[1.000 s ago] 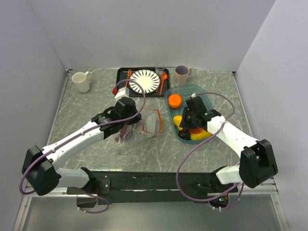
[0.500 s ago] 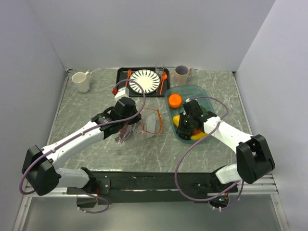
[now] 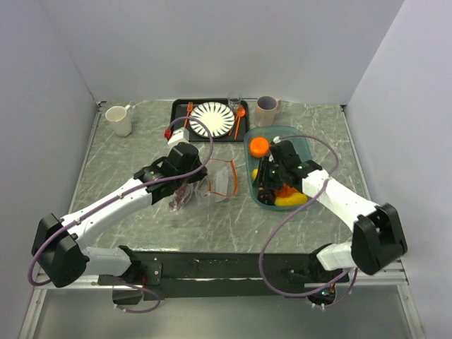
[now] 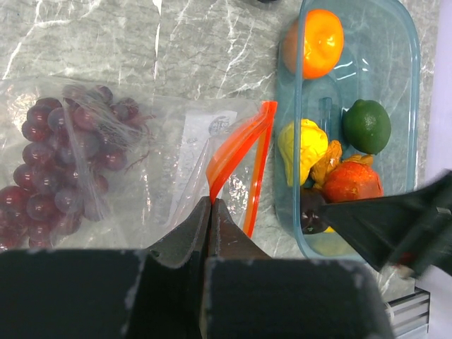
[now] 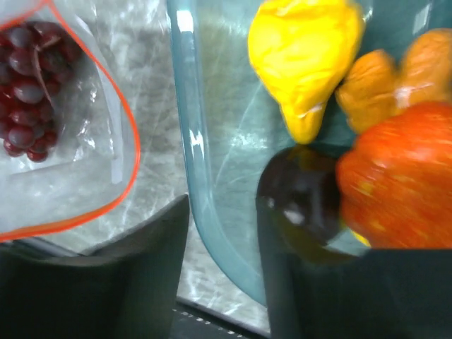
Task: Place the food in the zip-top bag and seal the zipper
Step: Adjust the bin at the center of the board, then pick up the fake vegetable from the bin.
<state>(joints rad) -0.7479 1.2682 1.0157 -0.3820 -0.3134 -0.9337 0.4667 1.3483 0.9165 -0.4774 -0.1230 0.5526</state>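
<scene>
The bag (image 4: 176, 141) lies on the table (image 3: 120, 159) at the centre of the top view, just left of the tub (image 4: 412, 70). Grapes (image 4: 60, 162) are already inside, at its far-left end. Its zipper (image 4: 247, 162) is parted into a wide loop facing the tub. The left gripper (image 4: 210, 206) is clamped together on 1 lip of that strip, at the bottom centre of its wrist view.

The other food sits in the tub: an orange (image 4: 314, 41) at the top, a lime (image 4: 367, 126), a yellow piece (image 4: 300, 148) and a dark piece (image 5: 304, 201) at the lower end. The right gripper (image 5: 222, 212) hangs there with its fingers apart, and the tub's wall seems to run between them.

I see 3 risks from here. Closing now could pinch the wall instead of the dark piece and drag or tip the tub. The round, glossy pieces could squirt out from between 2 narrow fingers. The mouth is wide open but held by 1 lip only, so an incoming piece could catch the zipper, shove the bag away or pull the lip free.
</scene>
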